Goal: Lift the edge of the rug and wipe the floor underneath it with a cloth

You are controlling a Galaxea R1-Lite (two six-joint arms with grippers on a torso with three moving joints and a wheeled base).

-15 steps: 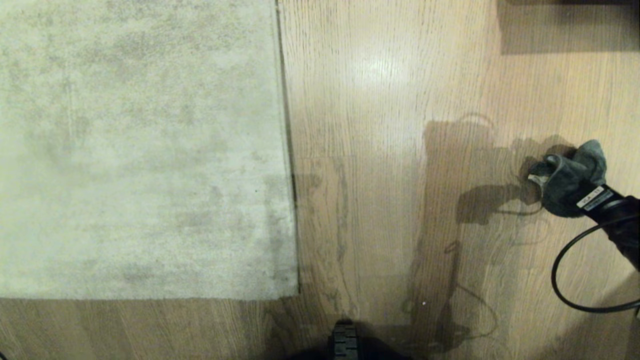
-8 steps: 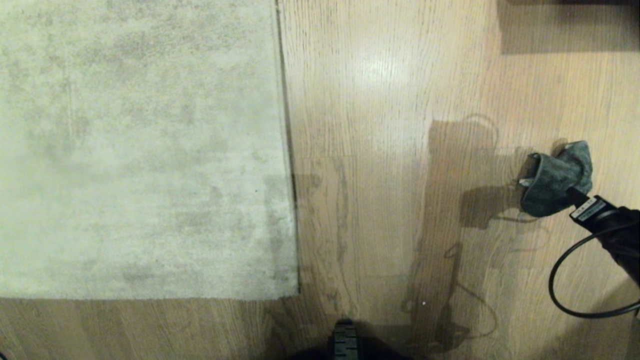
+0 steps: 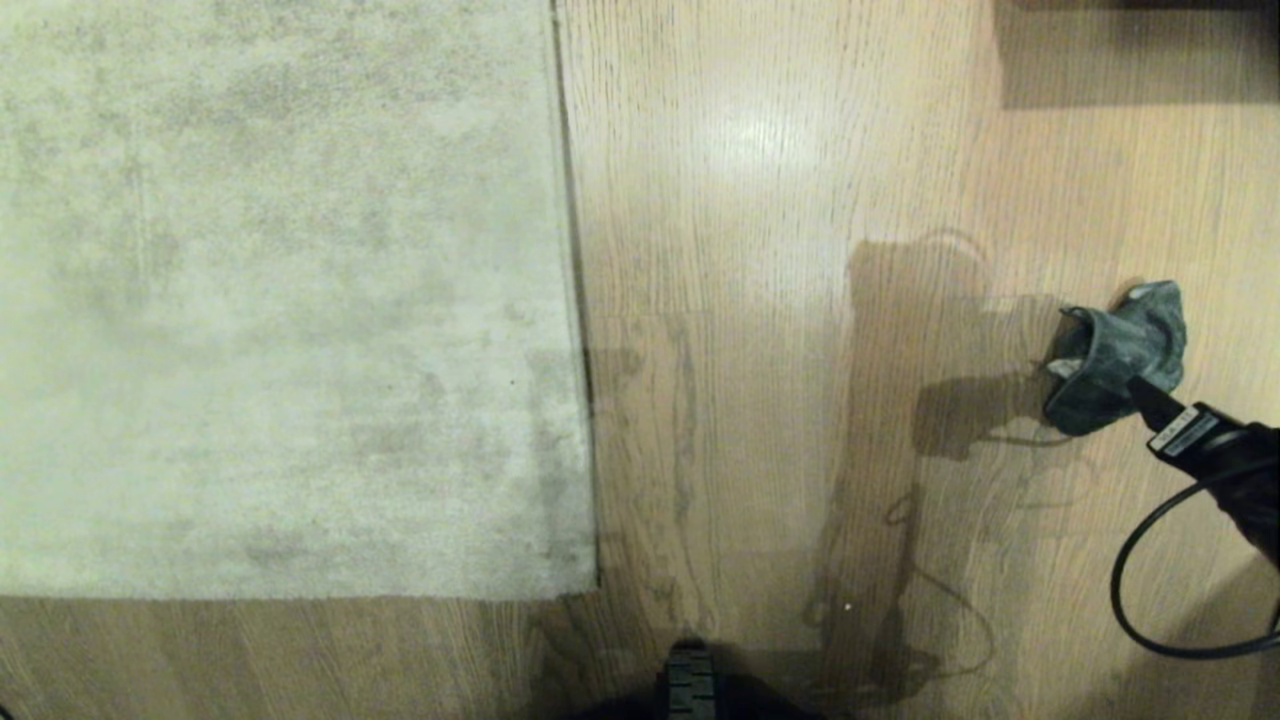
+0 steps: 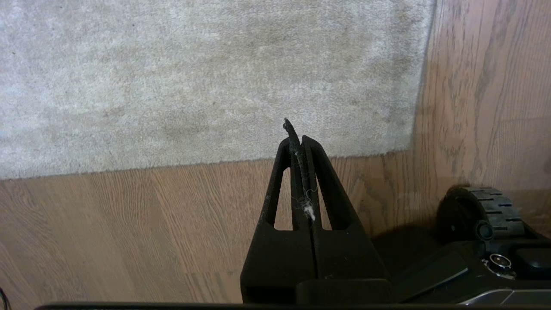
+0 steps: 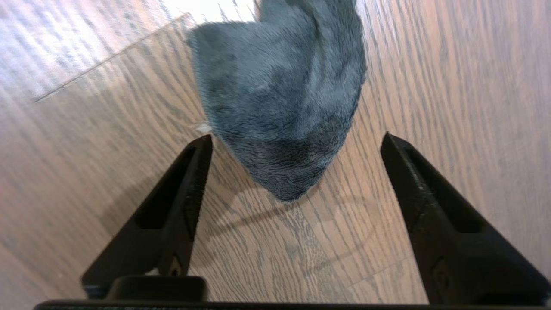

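My right gripper (image 5: 297,142) stands spread wide, holding nothing; the cloth (image 5: 280,99) lies crumpled on the floor (image 3: 760,330) just beyond its tips, far right; the rug edge (image 3: 575,330) lies flat, well left; my left gripper (image 4: 300,140) is closed, parked near its corner.

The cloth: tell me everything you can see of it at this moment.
The cloth is a small dark grey-teal rag with a soft, fuzzy pile. It lies crumpled in a bunched, folded heap on the floor, well apart from the rug, on the robot's right. A pale tag shows at one edge. The right gripper stands open around its near end, and neither finger can be seen touching it. Only the floor is seen touching it.
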